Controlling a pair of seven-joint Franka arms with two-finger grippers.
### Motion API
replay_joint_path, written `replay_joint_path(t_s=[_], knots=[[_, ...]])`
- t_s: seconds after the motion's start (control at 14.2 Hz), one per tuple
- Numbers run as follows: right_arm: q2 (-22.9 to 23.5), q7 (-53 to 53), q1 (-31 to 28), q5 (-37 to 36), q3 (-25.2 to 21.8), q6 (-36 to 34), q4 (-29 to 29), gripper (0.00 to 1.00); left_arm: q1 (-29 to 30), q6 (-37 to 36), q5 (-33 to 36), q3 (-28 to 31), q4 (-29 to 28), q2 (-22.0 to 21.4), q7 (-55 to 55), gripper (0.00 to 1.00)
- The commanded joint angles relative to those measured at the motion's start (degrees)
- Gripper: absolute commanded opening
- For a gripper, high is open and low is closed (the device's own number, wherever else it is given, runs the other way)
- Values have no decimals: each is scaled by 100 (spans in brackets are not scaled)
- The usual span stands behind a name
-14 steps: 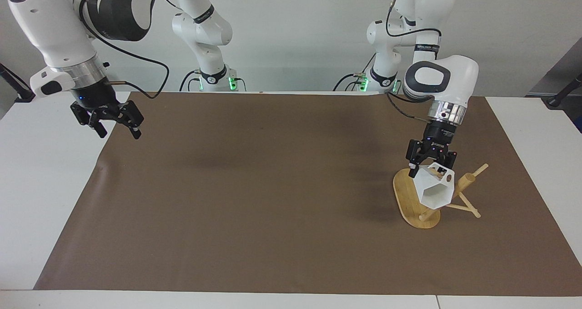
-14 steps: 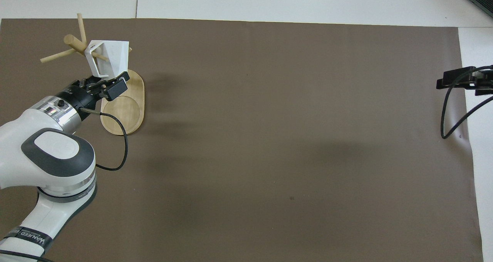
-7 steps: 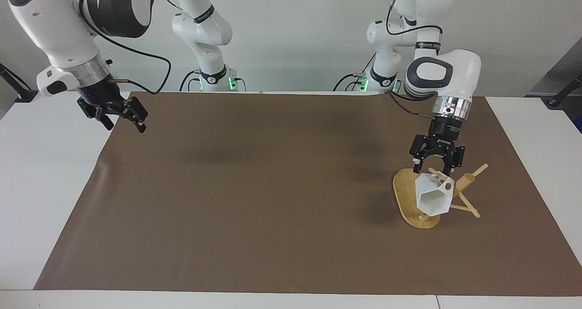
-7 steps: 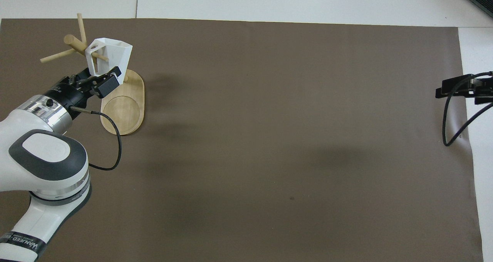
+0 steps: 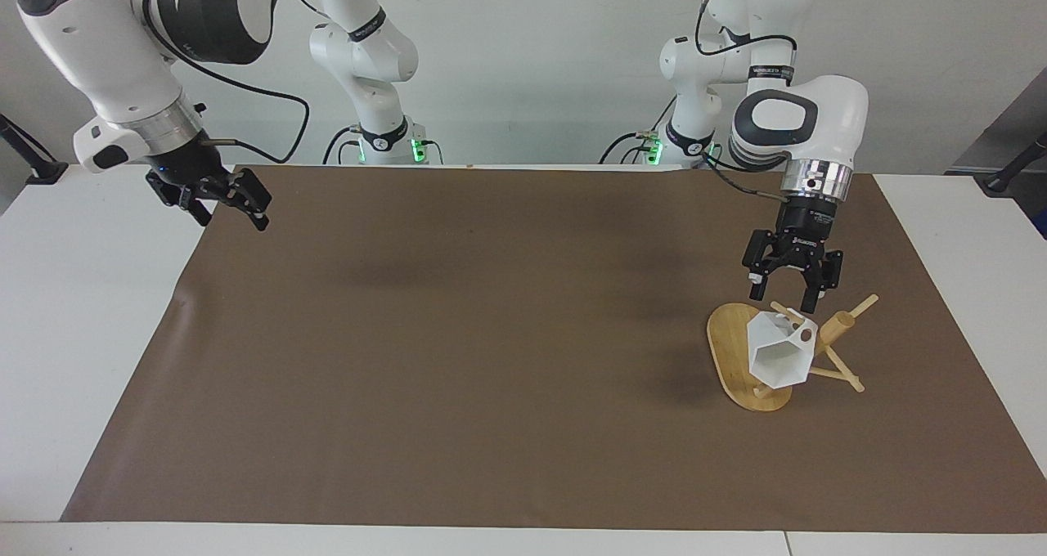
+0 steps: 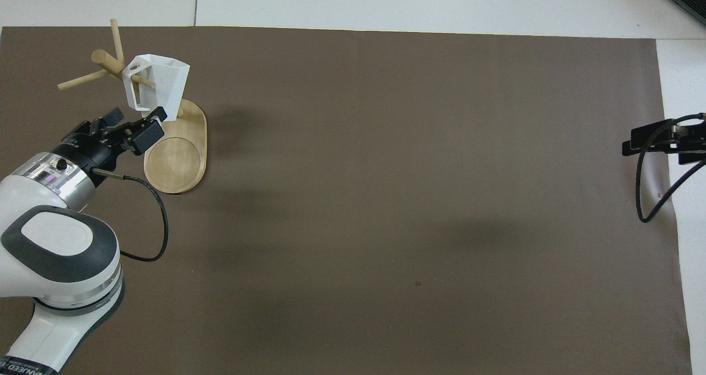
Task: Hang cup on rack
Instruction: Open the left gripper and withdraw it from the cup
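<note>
The white faceted cup (image 5: 779, 349) hangs by its handle on a peg of the bamboo rack (image 5: 838, 327), over the rack's oval base (image 5: 726, 353). In the overhead view the cup (image 6: 160, 82) hangs beside the post (image 6: 105, 60), above the base (image 6: 176, 160). My left gripper (image 5: 787, 293) is open and empty, a little above the cup and apart from it; it also shows in the overhead view (image 6: 135, 122). My right gripper (image 5: 227, 211) is open and empty, raised over the right arm's end of the table; it also shows in the overhead view (image 6: 653, 138).
A brown mat (image 5: 491, 335) covers most of the white table (image 5: 74, 311). The rack stands on it at the left arm's end. Thin pegs (image 5: 859, 304) stick out sideways from the post.
My left gripper rose clear of the cup; the cup settled lower on its peg. My right gripper drew back toward the robots.
</note>
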Motion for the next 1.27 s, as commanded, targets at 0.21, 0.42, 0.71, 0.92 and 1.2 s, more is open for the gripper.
replay_joint_path(t_s=[0.21, 0.42, 0.71, 0.92, 1.2], knots=[[-228, 29, 25, -205, 70, -502, -115, 100, -3, -279, 12, 19, -322, -291, 629, 100], [-316, -6, 51, -241, 122, -696, -107, 100, 6, -481, 21, 19, -340, -335, 1305, 100], [-352, -542, 51, -232, 272, -978, -98, 100, 690, -1858, 563, 19, -366, -528, 2202, 100], [-343, -490, 25, -223, 246, -890, -80, 100, 1043, -2783, 1645, 27, -340, -703, 2186, 100], [-334, -472, -54, -232, 193, -733, -80, 100, 1570, -4214, 3198, 28, -60, -906, 2185, 100]])
